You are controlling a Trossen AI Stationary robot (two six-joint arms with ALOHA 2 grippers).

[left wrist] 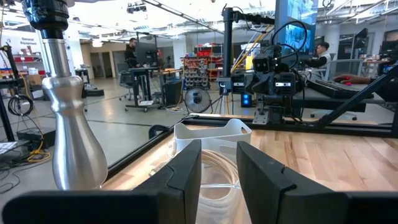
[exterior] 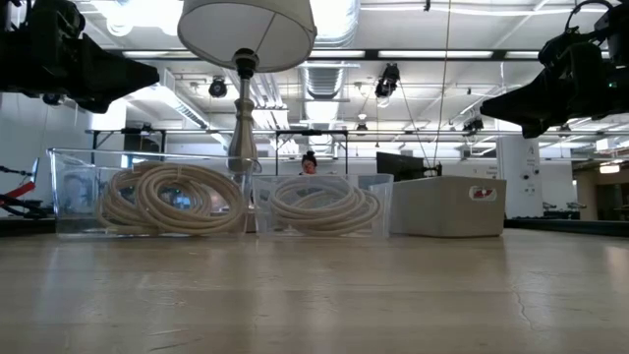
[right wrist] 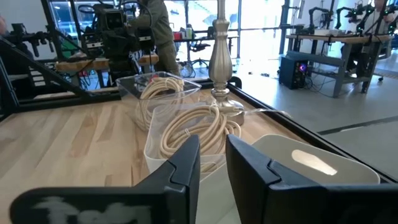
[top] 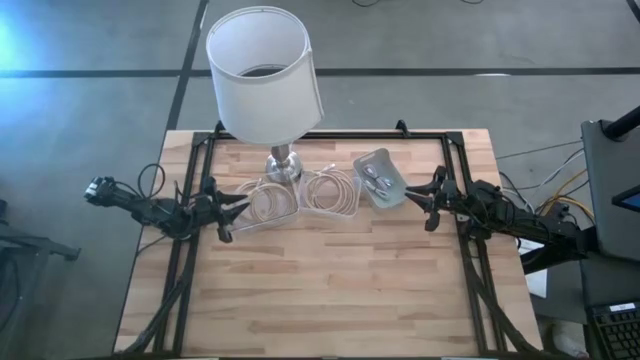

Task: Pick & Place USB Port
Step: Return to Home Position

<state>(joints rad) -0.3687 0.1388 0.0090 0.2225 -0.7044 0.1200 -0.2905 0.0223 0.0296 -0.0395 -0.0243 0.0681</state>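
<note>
Three bins stand in a row in front of a lamp. The left clear bin [top: 265, 205] and the middle clear bin [top: 331, 192] each hold a coil of cream cable. The tilted pale bin [top: 380, 178] on the right holds small silvery pieces, which I cannot identify more closely. My left gripper [top: 235, 208] hovers open at the left bin's left side, pointing right; its fingers [left wrist: 186, 171] frame the bins. My right gripper [top: 420, 195] hovers open just right of the pale bin [right wrist: 311, 163], pointing left. Both hang above the tabletop in the low view.
The lamp's silver base [top: 283, 165] stands behind the bins, and its white shade [top: 262, 70] overhangs them from above. A black frame [top: 330, 135] runs along the table's far edge and both sides. Bare wood [top: 330, 290] stretches toward the near edge.
</note>
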